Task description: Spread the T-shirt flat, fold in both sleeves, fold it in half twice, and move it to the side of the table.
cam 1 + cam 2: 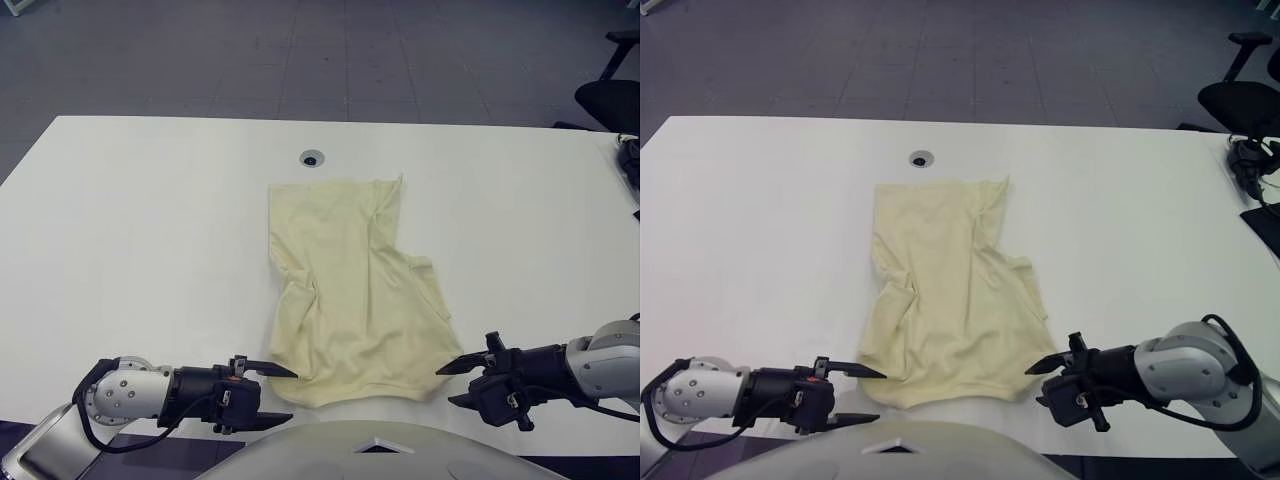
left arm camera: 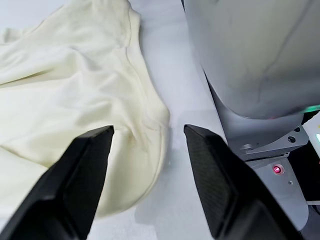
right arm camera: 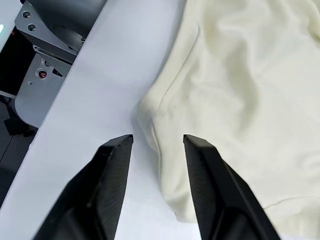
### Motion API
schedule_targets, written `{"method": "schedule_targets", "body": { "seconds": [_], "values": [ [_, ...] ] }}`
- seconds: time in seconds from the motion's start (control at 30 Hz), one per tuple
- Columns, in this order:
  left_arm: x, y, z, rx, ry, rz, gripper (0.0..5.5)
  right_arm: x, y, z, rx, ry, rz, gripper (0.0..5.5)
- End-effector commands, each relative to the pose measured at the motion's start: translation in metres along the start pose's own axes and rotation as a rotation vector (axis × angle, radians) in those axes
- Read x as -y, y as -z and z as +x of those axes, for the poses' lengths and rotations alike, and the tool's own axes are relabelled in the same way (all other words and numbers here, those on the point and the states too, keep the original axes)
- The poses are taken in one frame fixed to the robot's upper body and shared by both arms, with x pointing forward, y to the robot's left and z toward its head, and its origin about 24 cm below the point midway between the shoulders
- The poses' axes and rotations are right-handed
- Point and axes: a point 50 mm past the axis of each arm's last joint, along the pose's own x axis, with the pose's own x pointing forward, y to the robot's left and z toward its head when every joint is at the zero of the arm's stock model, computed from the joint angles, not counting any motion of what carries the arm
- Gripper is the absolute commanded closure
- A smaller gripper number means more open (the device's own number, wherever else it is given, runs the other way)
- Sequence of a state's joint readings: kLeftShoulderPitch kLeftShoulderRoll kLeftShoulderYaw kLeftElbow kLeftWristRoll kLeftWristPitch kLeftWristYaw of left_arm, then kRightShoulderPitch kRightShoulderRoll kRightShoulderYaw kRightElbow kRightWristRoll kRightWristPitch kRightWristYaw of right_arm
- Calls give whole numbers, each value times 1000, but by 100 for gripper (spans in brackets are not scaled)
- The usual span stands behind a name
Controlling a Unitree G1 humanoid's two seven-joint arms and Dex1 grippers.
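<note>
Nearest us, along the near edge of the table (image 1: 150, 220), both claws sit low, tips pointing inward toward each other. L claw (image 1: 293, 394) is released, fingers wide apart. The near-left corner of the T-shirt (image 1: 350, 290) is right at its tips. In the L wrist view that hem corner lies in the gap, nothing pinched. R claw (image 1: 444, 385) is released too, tips at the shirt's near-right corner. R wrist view shows the corner's rumpled edge in the gap, not gripped. The shirt's near hem runs btwn the two claws. Beyond them the pale yellow T-shirt lies rumpled, not flat, narrowing toward its far edge, w/ creases on its L side. Past that far edge, well away from both claws, we see a cable hole (image 1: 312, 158) in the table. Farther still, off to the R, an office chair (image 1: 610, 100) stands on the floor.
</note>
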State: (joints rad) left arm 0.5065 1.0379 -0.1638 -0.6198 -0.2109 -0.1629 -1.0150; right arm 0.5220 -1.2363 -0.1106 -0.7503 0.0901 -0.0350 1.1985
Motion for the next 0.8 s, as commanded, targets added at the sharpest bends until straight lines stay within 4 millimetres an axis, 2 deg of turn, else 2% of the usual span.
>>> {"method": "schedule_targets", "body": {
  "seconds": [0.03, 0.13, 0.23, 0.3, 0.4, 0.5, 0.63, 0.73, 0.8],
  "values": [
    [-9, -4, -7, 30, -57, 2, 217, 6, -9, -13, 77, 52, 29, 293],
    [-25, -6, -9, 59, -206, 16, 160, 25, -1, -30, 119, 187, 79, 238],
    [-45, -6, -2, 94, -388, 23, 116, 55, 24, -46, 88, 468, 154, 195],
    [-58, -7, 5, 111, -505, 11, 86, 72, 46, -47, 32, 617, 215, 165],
    [-80, -2, 17, 88, -686, -23, 40, 89, 74, -31, -48, 697, 263, 121],
    [-96, 2, 29, 58, -800, -33, 10, 100, 92, -10, -87, 725, 304, 74],
    [-102, -5, 50, 77, -840, -50, 10, 106, 99, 13, -80, 687, 325, 13],
    [-99, -5, 58, 47, -828, -25, 10, 104, 102, 23, -85, 631, 326, 13],
    [-97, 0, 61, 19, -832, -21, 10, 106, 104, 23, -80, 635, 329, 13]
  ]
}}
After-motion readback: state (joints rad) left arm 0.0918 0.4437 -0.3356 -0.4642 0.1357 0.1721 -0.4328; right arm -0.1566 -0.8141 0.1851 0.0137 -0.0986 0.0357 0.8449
